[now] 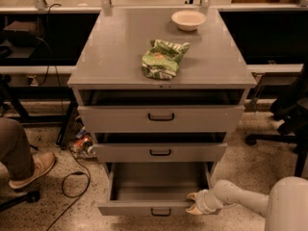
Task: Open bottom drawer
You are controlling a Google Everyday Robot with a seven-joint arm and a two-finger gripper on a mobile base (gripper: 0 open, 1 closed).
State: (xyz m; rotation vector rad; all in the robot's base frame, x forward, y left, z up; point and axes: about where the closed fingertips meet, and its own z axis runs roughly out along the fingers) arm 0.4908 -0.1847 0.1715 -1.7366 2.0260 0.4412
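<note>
The bottom drawer (pixel 130 209) stands pulled out at the cabinet's foot, its grey inside showing. A green bag (pixel 163 59) and a bowl (pixel 188 19) sit on the top surface (pixel 110 57). The claw (pixel 192 203) is at the drawer front's right end; I cannot tell whether it is open or closed.

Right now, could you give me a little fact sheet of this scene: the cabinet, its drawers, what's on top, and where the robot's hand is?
cabinet: grey metal cabinet with three drawers
top drawer: not pulled far out
middle drawer: not pulled far out
bottom drawer: pulled well out, plain grey inside, nothing visible in it
on top: pale bowl near the back, crumpled green bag nearer the front
gripper: at the right end of the bottom drawer's front
floor, left: someone's shoe
</note>
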